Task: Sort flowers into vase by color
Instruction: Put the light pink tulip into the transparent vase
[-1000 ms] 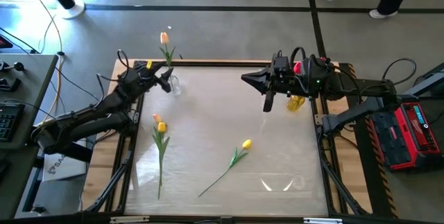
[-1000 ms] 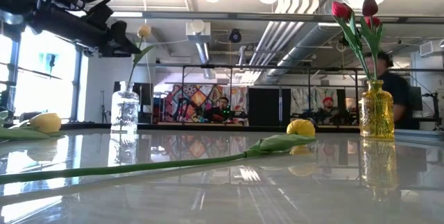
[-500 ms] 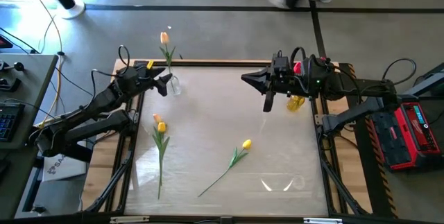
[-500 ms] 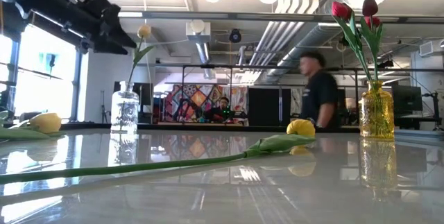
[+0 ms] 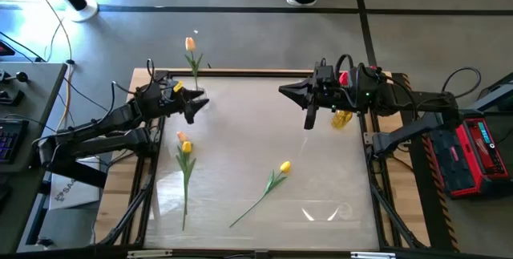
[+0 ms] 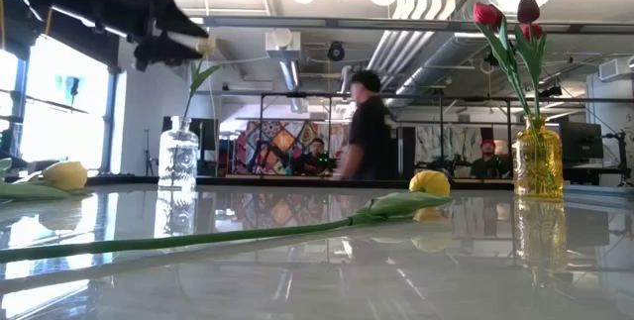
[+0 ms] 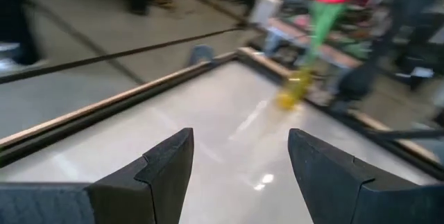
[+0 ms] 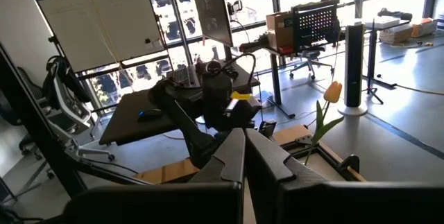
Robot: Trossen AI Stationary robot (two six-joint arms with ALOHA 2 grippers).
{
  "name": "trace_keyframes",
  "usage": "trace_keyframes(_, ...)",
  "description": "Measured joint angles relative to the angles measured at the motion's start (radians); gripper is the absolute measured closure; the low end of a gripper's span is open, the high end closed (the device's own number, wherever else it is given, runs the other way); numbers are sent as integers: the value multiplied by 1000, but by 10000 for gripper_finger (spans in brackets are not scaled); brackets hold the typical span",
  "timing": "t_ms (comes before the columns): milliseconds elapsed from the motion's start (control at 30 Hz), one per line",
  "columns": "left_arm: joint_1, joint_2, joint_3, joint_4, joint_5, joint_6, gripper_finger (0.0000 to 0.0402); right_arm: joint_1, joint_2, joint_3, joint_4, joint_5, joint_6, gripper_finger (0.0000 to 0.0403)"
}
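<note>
Two yellow tulips [image 5: 186, 148] [image 5: 284, 167] lie on your desk [image 5: 256, 131], not yet sorted. One orange tulip [image 5: 190, 44] stands in the clear vase [image 6: 179, 158]; red ones fill the yellow vase [image 6: 538, 161]. Your left hand [image 5: 197, 103] is partly open and empty near the clear vase; your right hand [image 5: 309, 123] is closed, holding nothing.

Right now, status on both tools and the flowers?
Left tool open, empty, above table beside clear vase. Right tool shut, empty, parked near yellow vase. Two yellow tulips lie on table. Nothing blocking.
</note>
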Motion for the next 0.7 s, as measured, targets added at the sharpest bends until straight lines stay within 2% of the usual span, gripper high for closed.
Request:
trace_keyframes(100,-68,23,0,59,34,-11,177,0,0,0,0,0,0,402)
trace_keyframes(200,-143,63,0,137,21,-53,177,0,0,0,0,0,0,402)
trace_keyframes(533,-392,266,0,374,-128,-182,177,0,0,0,0,0,0,402)
trace_keyframes(700,-511,329,72,348,-236,-168,194,0,0,0,0,0,0,402)
